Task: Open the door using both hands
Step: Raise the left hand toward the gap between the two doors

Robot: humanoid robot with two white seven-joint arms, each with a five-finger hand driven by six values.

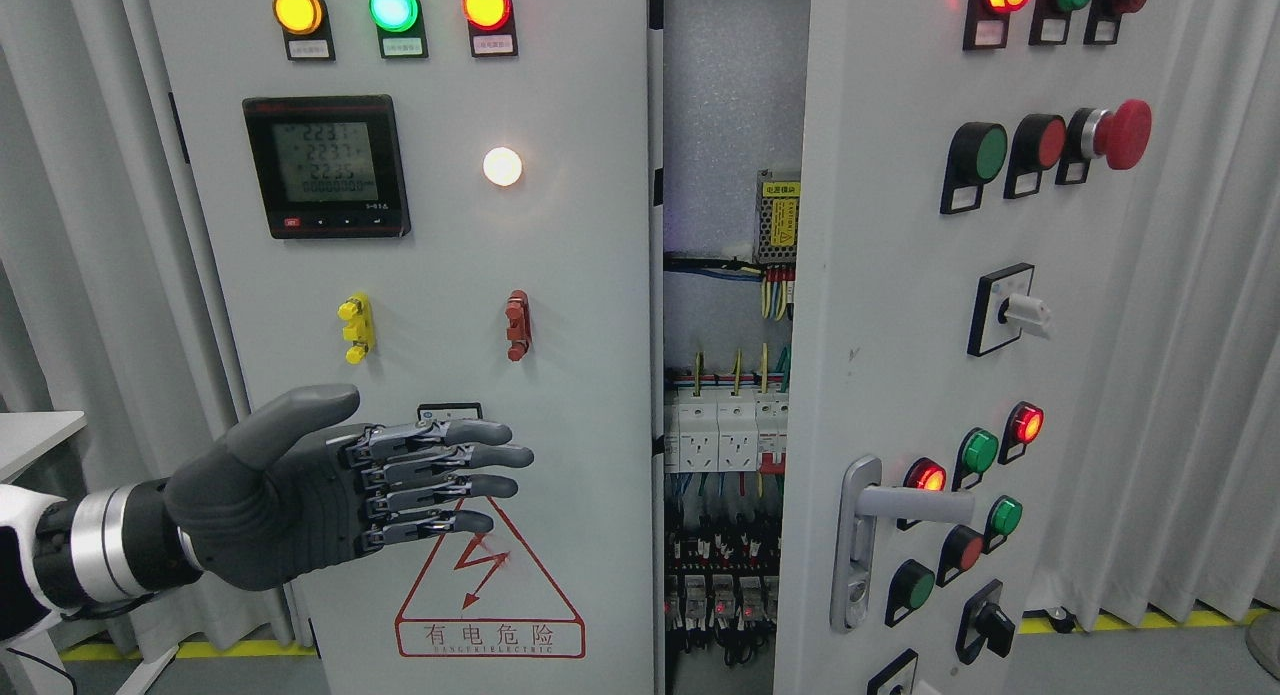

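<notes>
While the right door (900, 305) of the grey electrical cabinet stands ajar, swung toward the camera, the left door (560, 305) sits shut, and the gap between them shows white circuit breakers (725, 433), coloured wiring and a small power supply with a yellow label (778, 215) too small to read; the left door carries a red-bordered warning triangle (490, 600) with a lightning bolt and the words 有电危险 over a line of small Latin print I cannot make out; above it a digital meter (326, 167) shows rows of digits reading roughly 223, and three lamps, yellow, green and red, glow at the top; the left hand (300, 495) is held flat before the left door's lower part, its fingers (470, 460) straight, close together and empty, pointing toward the gap, their tips well short of the door's edge; whether they touch the panel is unclear; the silver lever handle (905, 503) sits on the right door, well apart from the hand.
</notes>
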